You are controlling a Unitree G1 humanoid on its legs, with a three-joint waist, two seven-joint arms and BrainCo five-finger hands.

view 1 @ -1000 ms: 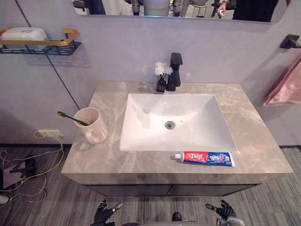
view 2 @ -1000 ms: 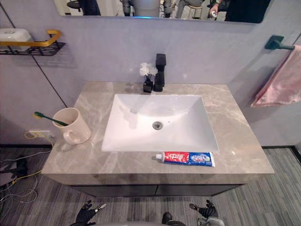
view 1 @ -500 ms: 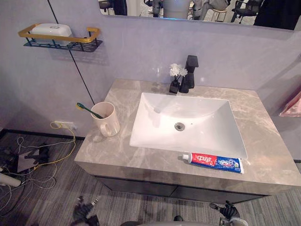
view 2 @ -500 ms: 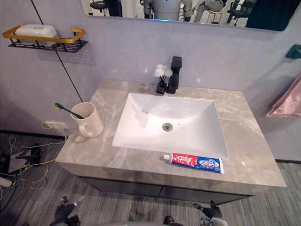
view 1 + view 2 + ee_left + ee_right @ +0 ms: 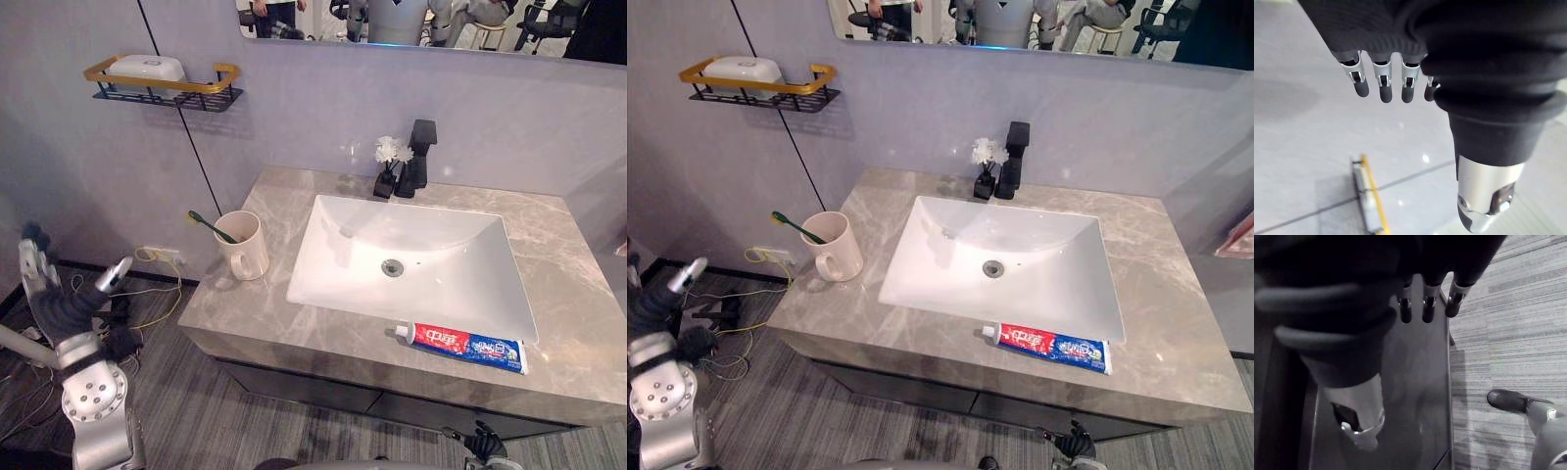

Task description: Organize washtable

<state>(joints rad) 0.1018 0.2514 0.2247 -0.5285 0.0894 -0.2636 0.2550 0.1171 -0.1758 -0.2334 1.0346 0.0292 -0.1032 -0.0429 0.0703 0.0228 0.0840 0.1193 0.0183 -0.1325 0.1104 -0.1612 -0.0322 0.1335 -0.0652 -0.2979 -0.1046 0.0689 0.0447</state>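
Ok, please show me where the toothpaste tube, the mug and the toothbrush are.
toothpaste tube (image 5: pixel 460 345), left eye view, middle of its body.
mug (image 5: pixel 255 251), left eye view, its outer wall.
toothbrush (image 5: pixel 210 225), left eye view, handle outside the mug.

Toothpaste tube (image 5: pixel 460 344) flat, washtable (image 5: pixel 573 284) front edge; toothbrush (image 5: pixel 211 225) in mug (image 5: pixel 242 250), L side.

a gold-railed wall shelf (image 5: pixel 196 95) holds a white soap box (image 5: pixel 147 67); a mirror (image 5: pixel 441 24) hangs above the black faucet (image 5: pixel 421 147).
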